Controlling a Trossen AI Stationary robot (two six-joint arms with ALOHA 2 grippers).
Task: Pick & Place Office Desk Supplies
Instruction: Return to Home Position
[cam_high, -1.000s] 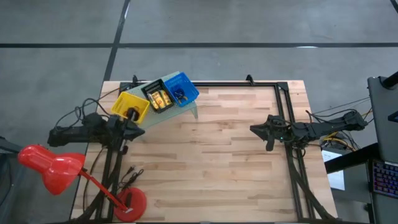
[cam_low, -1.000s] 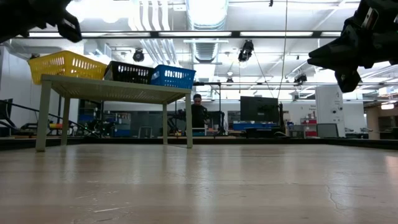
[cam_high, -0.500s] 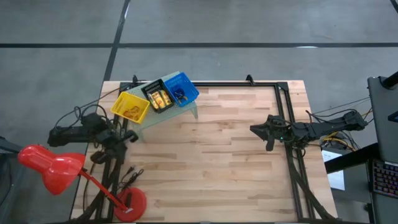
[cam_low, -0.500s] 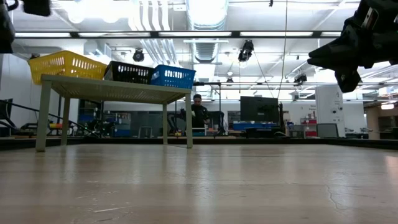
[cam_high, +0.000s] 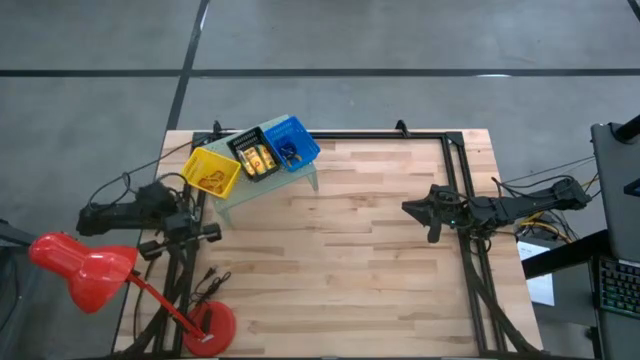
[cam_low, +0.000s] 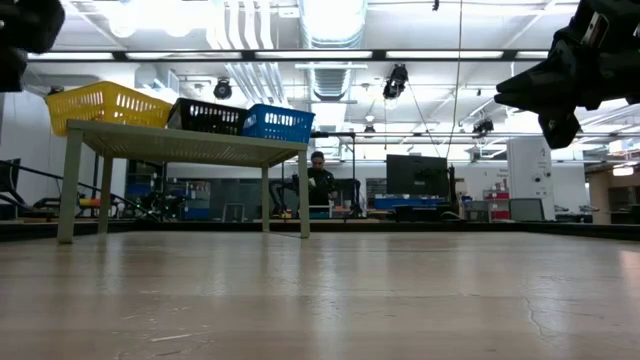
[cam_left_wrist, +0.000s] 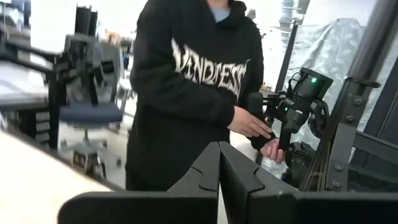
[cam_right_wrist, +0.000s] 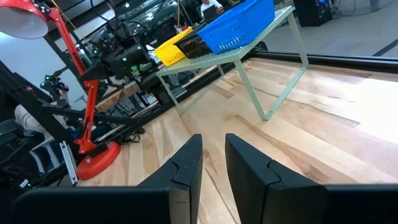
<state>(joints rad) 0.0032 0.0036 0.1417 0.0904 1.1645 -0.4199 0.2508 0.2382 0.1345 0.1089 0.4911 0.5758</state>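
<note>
Homing: I'd pull left hand, pinched closed & empty, back clear of riser w/o clipping its leg; right hand, slightly parted & empty, waits well apart from riser.

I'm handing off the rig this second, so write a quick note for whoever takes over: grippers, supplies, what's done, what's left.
Left gripper: shut, empty, by the table's left edge. Right gripper: open, empty, above the table's right side.
Supplies: rubber bands in the yellow bin, yellow-gold pieces in the black bin, rings in the blue bin, all on the green riser.
Done: sorting, apparently; nothing shows outside the bins.
Left: probably only parking both arms.
</note>
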